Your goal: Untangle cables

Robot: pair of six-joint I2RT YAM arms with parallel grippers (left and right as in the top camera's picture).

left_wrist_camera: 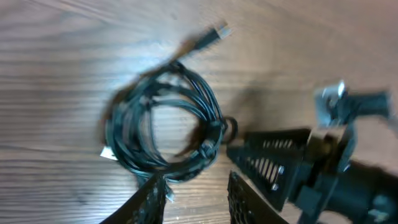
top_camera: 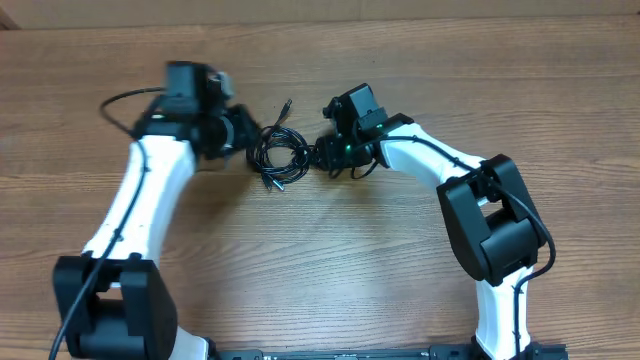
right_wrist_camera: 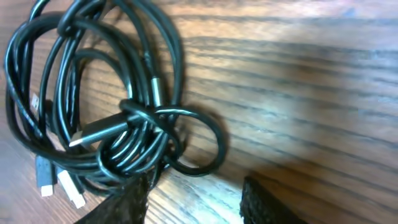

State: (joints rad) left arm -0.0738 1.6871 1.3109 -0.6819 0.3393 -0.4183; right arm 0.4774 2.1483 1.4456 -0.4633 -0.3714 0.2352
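Observation:
The cables (top_camera: 281, 154) lie as one tangled black coil on the wooden table between my two grippers. In the left wrist view the cables (left_wrist_camera: 166, 118) form a loose ring, and one silver-tipped plug (left_wrist_camera: 217, 32) sticks out at the far side. My left gripper (left_wrist_camera: 196, 190) is partly open and closing, well above the table beside the coil. In the right wrist view the cables (right_wrist_camera: 112, 99) are knotted by a wrapped loop, with white plugs (right_wrist_camera: 62, 183) at the lower left. My right gripper (right_wrist_camera: 196, 196) is open and holds nothing.
The wooden table (top_camera: 400, 270) runs around the coil on all sides. My right gripper (left_wrist_camera: 277, 163) shows in the left wrist view, close to the coil's right edge. Both white arms reach in from the near edge.

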